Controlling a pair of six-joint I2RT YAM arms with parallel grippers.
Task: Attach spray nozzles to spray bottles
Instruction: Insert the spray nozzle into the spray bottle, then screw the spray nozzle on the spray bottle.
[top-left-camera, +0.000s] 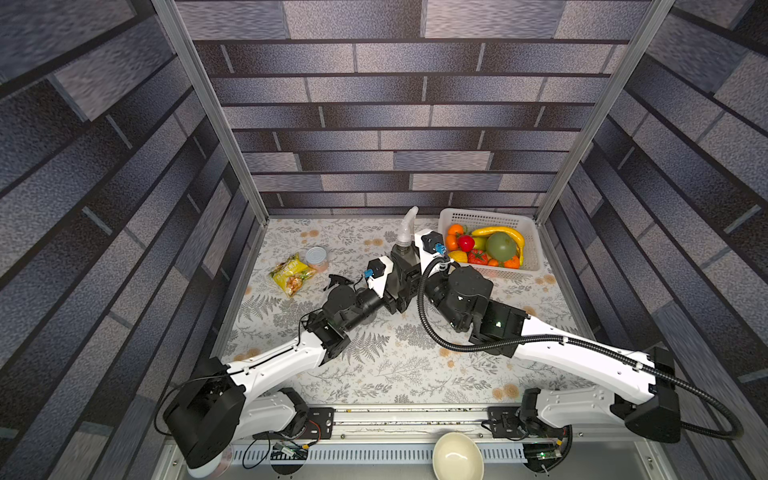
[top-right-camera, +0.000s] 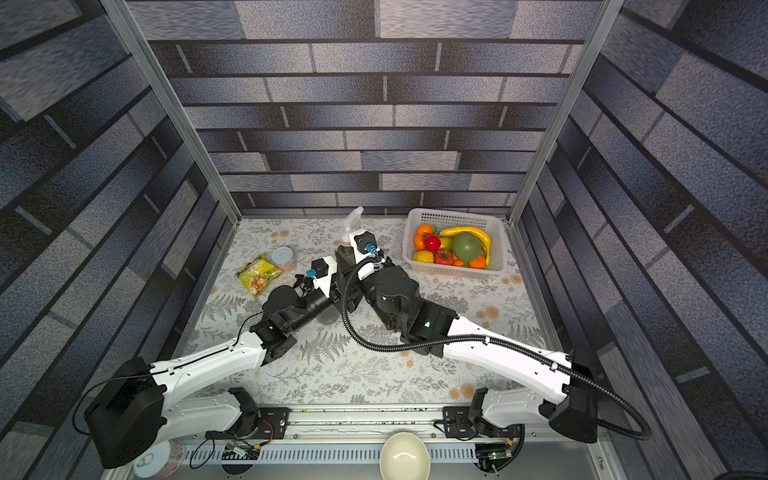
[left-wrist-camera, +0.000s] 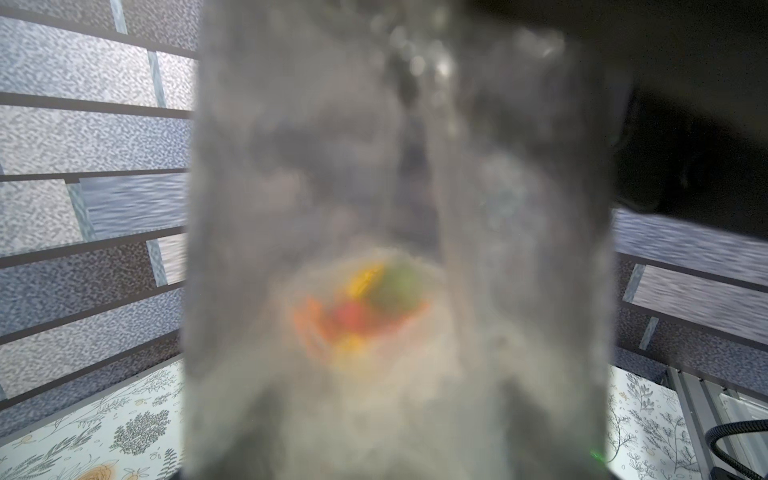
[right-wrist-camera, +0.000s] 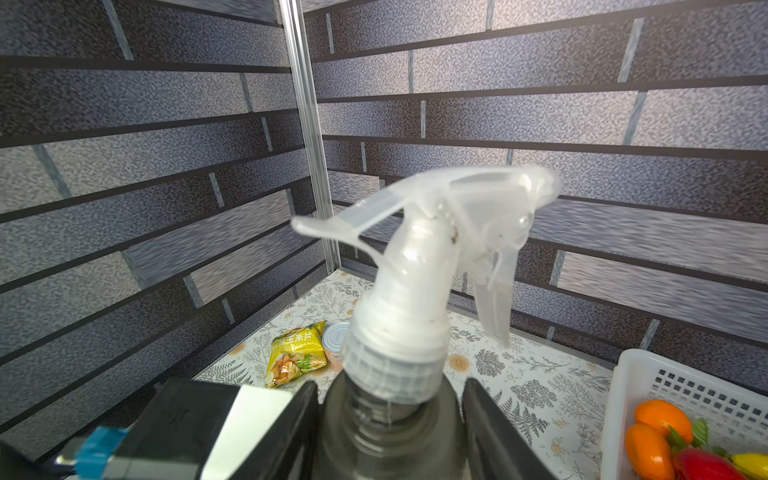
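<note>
- The table (top-left-camera: 415, 374), under a fern-print cloth, has the 2 arms meeting over its far middle, where there is room to work away from the clutter.
- The white fruit basket (top-left-camera: 486, 217) sits far right, apart from the work, and looks to play no part.
- The smoky grey spray bottle (right-wrist-camera: 390, 444) stands upright between both grippers at the far middle. Its blurred body fills the left wrist view.
- The left gripper (top-left-camera: 405, 284) seems clamped on the bottle's body, likely to stop it turning. Its fingers are hidden, so this is a judgement.
- The right gripper (right-wrist-camera: 390, 399) has its jaws either side of the bottle's shoulder, just below the collar. I cannot tell whether they press or stand clear.
- The translucent white spray nozzle (right-wrist-camera: 419, 266) sits on the neck, leaning slightly. Its collar looks seated, but how tightly is not visible.
- 1 black spray nozzle (top-left-camera: 338, 282) is already on a second, clear bottle that stands on the cloth behind the left arm.
</note>
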